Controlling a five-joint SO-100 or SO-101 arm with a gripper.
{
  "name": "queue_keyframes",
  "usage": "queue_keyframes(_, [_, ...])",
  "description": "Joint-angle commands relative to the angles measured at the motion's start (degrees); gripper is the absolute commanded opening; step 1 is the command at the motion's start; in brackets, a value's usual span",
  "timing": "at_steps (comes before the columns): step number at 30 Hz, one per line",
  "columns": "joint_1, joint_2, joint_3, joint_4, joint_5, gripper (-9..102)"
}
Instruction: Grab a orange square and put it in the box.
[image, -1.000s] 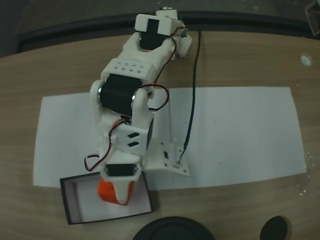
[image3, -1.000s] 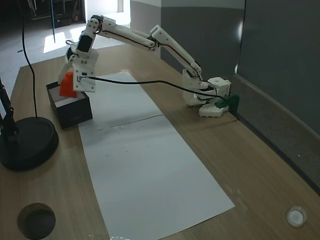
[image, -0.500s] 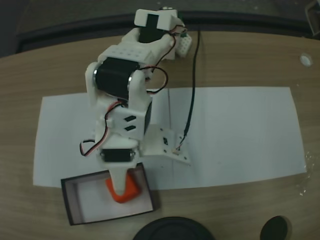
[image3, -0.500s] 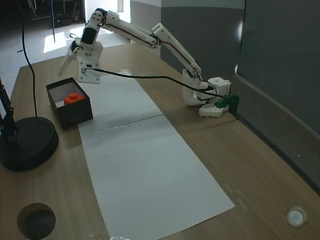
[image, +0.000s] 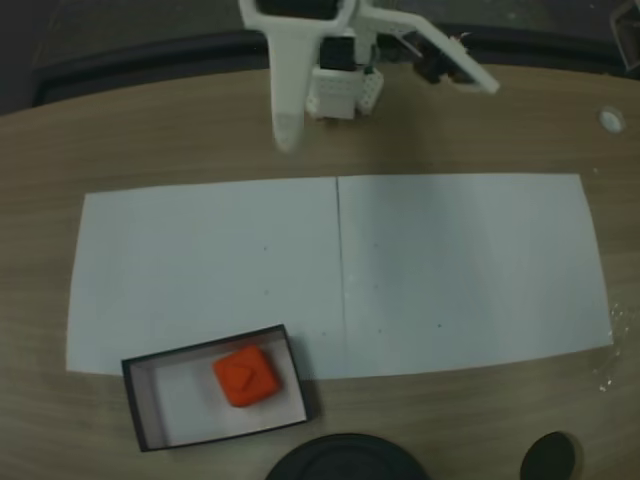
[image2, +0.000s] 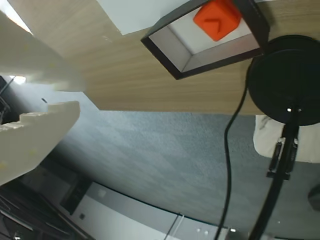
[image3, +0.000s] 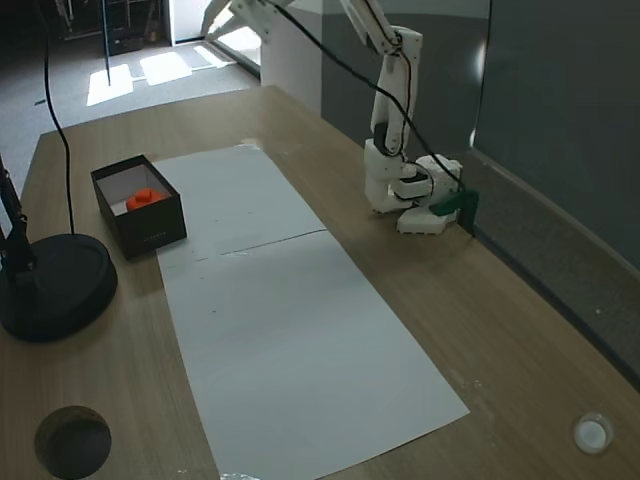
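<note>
The orange square (image: 247, 377) lies flat inside the box (image: 137, 410), toward its right half, free of the arm; both fixed views and the wrist view show it there (image3: 147, 197) (image2: 217, 17). The box (image3: 150, 228) is a shallow black-walled tray with a white floor, at the paper's near-left corner. My gripper (image: 289, 135) is raised high and pulled back toward the arm's base at the table's far edge, well away from the box. In the wrist view its white fingers (image2: 45, 70) stand a little apart with nothing between them, so the gripper (image2: 80, 96) is open.
A white paper sheet (image: 450, 270) covers the table's middle. A black round lamp base (image3: 50, 285) with its cable stands right beside the box. A round hole (image3: 72, 440) and a small white cap (image3: 592, 433) mark the table's corners.
The gripper opened over the box and dropped the orange square into it. The arm then lifted and folded back to its base, leaving the square in the box.
</note>
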Motion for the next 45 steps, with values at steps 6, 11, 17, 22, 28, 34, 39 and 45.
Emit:
queue_keyframes(6, [-11.6, 35.9, 42.8, -6.7, 0.3, 0])
queue_keyframes(11, [-9.6, 53.8, 63.2, -14.6, 0.4, 0])
queue_keyframes(17, [-10.1, 68.0, 74.9, -15.0, 0.4, 0])
queue_keyframes(22, [-10.1, 74.7, 79.5, -15.0, 0.4, 0])
queue_keyframes(28, [-9.6, 80.8, 84.6, -15.0, 0.4, 0])
queue_keyframes(34, [-10.1, 87.9, 93.6, -15.1, 0.4, 0])
queue_keyframes(39, [-9.8, 94.5, 102.9, -19.7, 0.4, 0])
queue_keyframes(45, [-9.8, 94.0, 111.4, -26.9, 0.4, 0])
